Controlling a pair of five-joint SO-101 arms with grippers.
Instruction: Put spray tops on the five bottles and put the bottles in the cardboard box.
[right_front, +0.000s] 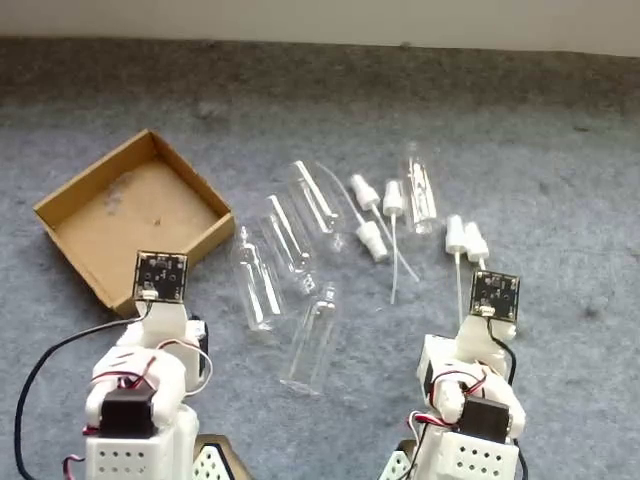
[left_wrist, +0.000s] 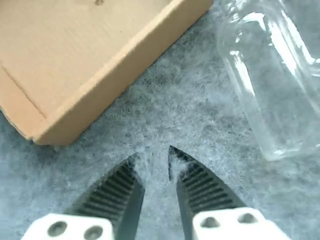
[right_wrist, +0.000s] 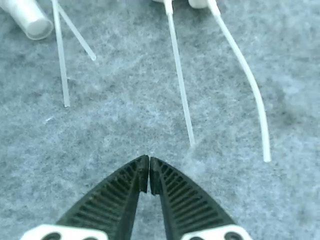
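Left gripper (left_wrist: 153, 156): slightly parted, nothing held, beside cardboard box (right_front: 130, 210).
Right gripper (right_wrist: 149, 167): clenched, empty.
Bottles (right_front: 258, 282): five, laid flat, uncapped.
Spray tops (right_front: 392, 198): scattered centre-right.

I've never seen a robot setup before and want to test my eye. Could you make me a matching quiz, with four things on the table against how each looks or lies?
Things:
1. cardboard box
2. bottles
3. spray tops
4. table covering

Descriptions:
A. white, lying loose, with thin tubes
B. grey and fuzzy, under everything
C. brown, open-topped, beside the bottles
D. clear, lying on their sides, without tops

Pairs: 1-C, 2-D, 3-A, 4-B
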